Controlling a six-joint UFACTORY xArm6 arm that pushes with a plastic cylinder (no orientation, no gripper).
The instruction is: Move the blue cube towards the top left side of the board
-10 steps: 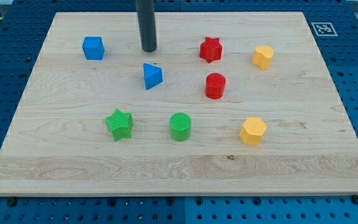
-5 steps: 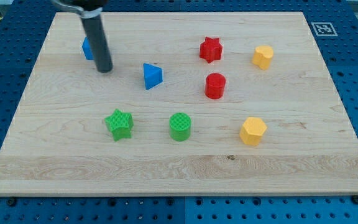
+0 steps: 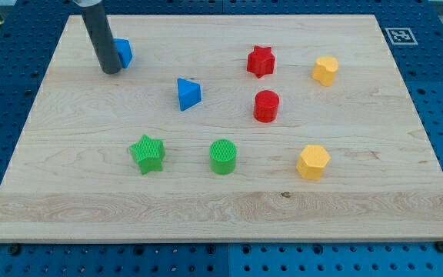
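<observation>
My tip (image 3: 111,71) travelled from upper centre of the frame, above the blue triangular block (image 3: 188,93), leftward and slightly down, then on toward the upper left. It ended at the lower left edge of the blue cube (image 3: 122,52), the rod covering the cube's left part. The cube shifted a little up and to the right of where it sat.

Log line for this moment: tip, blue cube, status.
my tip: at blue cube's lower-left, rod hiding its left part | contact: cannot tell | blue cube: upper-left board area, corner not reached
</observation>
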